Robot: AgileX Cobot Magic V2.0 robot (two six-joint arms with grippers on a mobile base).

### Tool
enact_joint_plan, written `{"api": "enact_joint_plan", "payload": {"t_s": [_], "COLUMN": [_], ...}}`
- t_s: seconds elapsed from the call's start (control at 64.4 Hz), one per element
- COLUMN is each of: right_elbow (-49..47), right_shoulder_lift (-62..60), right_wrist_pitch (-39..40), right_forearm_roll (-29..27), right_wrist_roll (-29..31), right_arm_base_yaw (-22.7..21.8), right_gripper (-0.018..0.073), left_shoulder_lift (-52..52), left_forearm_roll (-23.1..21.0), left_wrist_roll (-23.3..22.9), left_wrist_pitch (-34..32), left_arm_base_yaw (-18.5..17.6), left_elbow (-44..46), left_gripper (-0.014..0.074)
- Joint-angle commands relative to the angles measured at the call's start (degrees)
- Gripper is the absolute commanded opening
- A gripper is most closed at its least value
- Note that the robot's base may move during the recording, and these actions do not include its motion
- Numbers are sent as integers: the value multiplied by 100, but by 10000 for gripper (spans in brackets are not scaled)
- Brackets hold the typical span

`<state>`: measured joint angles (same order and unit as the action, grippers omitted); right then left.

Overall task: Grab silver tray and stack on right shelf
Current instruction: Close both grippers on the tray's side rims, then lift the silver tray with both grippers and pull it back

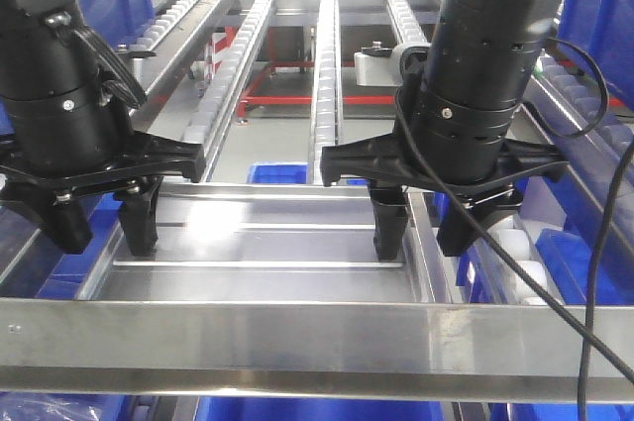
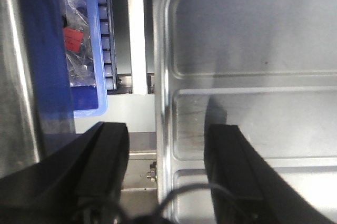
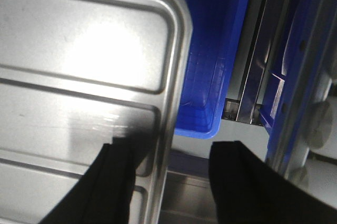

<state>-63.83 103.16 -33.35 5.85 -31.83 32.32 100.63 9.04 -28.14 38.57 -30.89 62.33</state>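
Observation:
The silver tray [image 1: 267, 233] lies flat just behind the broad front bar [image 1: 297, 337] of the right shelf, whose white roller rails [image 1: 327, 64] slope up beyond it. My left gripper [image 1: 105, 231] is open and straddles the tray's left rim, one finger over the tray floor and one outside. In the left wrist view the gripper [image 2: 166, 168] spans that rim of the tray [image 2: 253, 50]. My right gripper [image 1: 426, 233] is open astride the right rim. The right wrist view shows this gripper [image 3: 176, 182] at the tray's [image 3: 79, 50] rounded corner.
A blue bin [image 1: 277, 173] sits below the rack beyond the tray and shows under the corner [image 3: 210, 50]. Another blue bin [image 2: 79, 39] with bagged parts lies left of the tray. White rollers [image 1: 515, 248] and blue bins flank the right side. Cables [image 1: 594, 243] hang from the right arm.

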Motion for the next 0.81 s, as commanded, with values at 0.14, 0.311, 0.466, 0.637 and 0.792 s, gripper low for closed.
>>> {"api": "enact_joint_plan", "payload": {"t_s": [0.14,0.311,0.466,0.637,0.792], "right_elbow": [-195,-206,-206,-206,-195], "right_shoulder_lift": [-253,-426,-883,-1523,-2015], "right_wrist_pitch": [51,19,-7,-266,-589], "right_forearm_roll": [103,103,195,382,440], "right_wrist_roll": [10,10,10,10,10], "right_arm_base_yaw": [-40,-40,-40,-40,-34], "right_gripper": [56,56,56,56,56], "left_shoulder_lift": [-238,-289,-599,-1223,-1696], "left_forearm_roll": [10,10,10,51,75], "left_wrist_roll": [-79,-79,-79,-79,-101], "left_wrist_pitch": [-193,64,346,519,822], "left_arm_base_yaw": [-30,-30,-51,-160,-300], "left_elbow": [168,345,675,762,762], "left_gripper": [-94,-94,-94,-94,-94]}}
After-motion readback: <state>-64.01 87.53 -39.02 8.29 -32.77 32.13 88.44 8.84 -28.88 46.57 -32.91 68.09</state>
